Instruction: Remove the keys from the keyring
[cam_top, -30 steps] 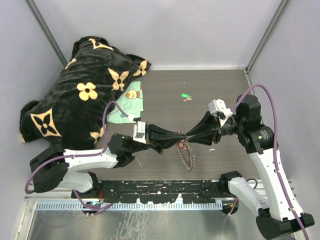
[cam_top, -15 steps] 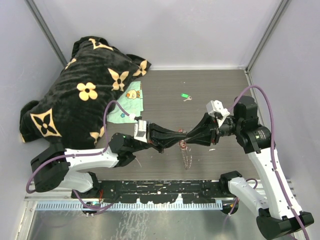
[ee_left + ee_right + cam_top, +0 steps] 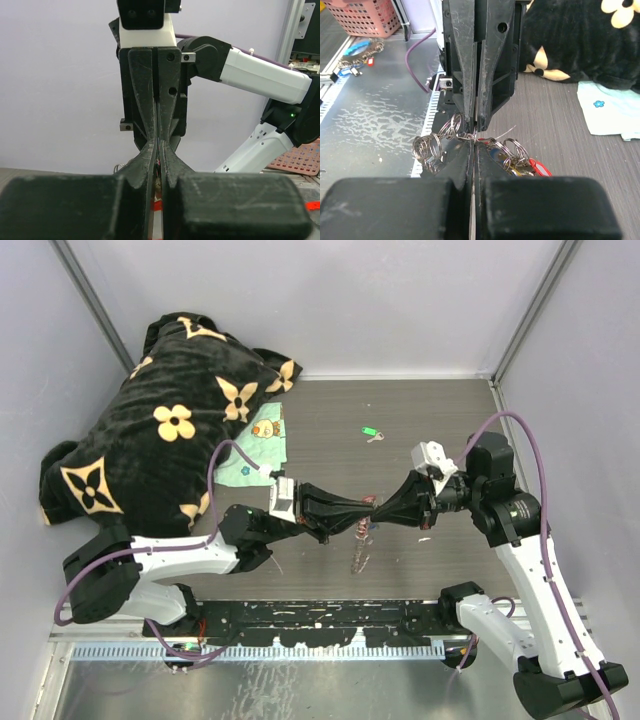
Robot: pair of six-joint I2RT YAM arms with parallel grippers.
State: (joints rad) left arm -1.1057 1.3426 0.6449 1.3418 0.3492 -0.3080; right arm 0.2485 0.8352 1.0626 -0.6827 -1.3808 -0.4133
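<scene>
Right, top view first: the left tool [image 3: 362,514] and the right tool [image 3: 381,506] meet tip to tip over the middle of the table [image 3: 330,410]; the keyring [image 3: 360,552] hangs from that meeting point, turned more edge-on than a second ago, and whether its lower end touches the table I cannot tell; the right arm has sunk a little; one green-tagged key [image 3: 370,432] lies alone further back, well apart from both arms, so I take it as already off. Left wrist view: I look straight at the right tool, its jaws pressed flat together with no gap showing, where a second ago they stood partly apart; my left jaws are clamped as well, and a sliver of the red tag [image 3: 156,204] shows low between them, the ring itself mostly hidden. Right wrist view: the left tool comes down from above, closed on the wire loops of the keyring, which spread to either side of the pinch; the remaining keys [image 3: 517,167], the red tag among them, bunch just right of my right tips; the right tool is fully closed at the same spot, but whether it has a loop or a key's small ring between its pads I cannot tell. My reading: the right has just taken its bite, so next the left lets go and leaves the keyring to the right; a slip would set the bunch swinging.
</scene>
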